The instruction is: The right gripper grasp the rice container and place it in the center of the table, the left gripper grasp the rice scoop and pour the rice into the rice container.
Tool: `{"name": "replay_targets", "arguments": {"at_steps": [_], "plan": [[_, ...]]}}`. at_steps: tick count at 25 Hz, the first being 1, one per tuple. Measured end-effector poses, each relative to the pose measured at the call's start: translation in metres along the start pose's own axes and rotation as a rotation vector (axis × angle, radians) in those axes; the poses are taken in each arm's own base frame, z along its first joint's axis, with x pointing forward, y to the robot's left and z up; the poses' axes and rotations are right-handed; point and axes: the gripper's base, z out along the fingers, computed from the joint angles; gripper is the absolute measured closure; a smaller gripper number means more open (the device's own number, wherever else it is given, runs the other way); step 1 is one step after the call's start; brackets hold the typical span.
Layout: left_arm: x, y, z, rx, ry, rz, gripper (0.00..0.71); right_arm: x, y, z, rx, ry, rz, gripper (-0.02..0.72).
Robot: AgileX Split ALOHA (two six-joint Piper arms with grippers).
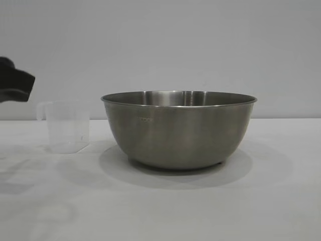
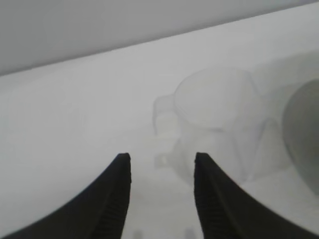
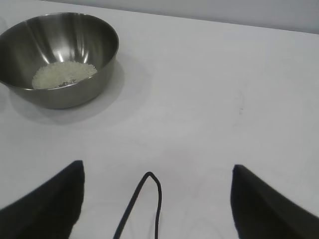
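left fingers [image 2: 162, 199]: spread, empty, near scoop
right fingers [image 3: 157, 199]: spread wide, empty
rice scoop [image 1: 68, 125]: upright, bowl's 9 o'clock
rice container [image 1: 179, 128]: holds rice [image 3: 63, 74]

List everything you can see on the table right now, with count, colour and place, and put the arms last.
rice container: one, stainless steel, upright mid-table, to the right of the scoop in the exterior view.
rice: one shallow off-white patch, on the bottom of the rice container.
rice scoop: one, translucent plastic with a loop handle, standing upright on the table beside the container; looks empty, and nothing grips it.
table: one, white, under everything.
wall: one, pale grey, behind the table.
cable: one, black, a thin loop between the right fingers in the right wrist view.
left gripper: one, black, open, clear of the scoop, at the exterior view's left edge.
right gripper: one, black, wide open over bare table, away from the container.
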Motion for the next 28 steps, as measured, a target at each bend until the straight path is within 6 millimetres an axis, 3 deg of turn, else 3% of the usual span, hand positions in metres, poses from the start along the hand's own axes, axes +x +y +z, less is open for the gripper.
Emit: {"name": "replay_targets", "arguments": {"at_steps": [10,16,21,28], "plan": [[-0.022,-0.01,-0.01,0.141,0.187,0.011,0.451,0.0,0.0,0.0,0.0,0.0,0.0,0.126],[-0.052,-0.016,-0.015,0.223,0.343,0.009,0.451,0.0,0.0,0.0,0.0,0.0,0.0,0.126],[-0.082,-0.017,-0.028,0.273,0.387,0.009,0.291,0.0,0.0,0.0,0.0,0.0,0.0,0.126],[-0.115,-0.011,-0.067,0.325,0.388,0.01,0.273,0.0,0.0,0.0,0.0,0.0,0.0,0.126]]}}
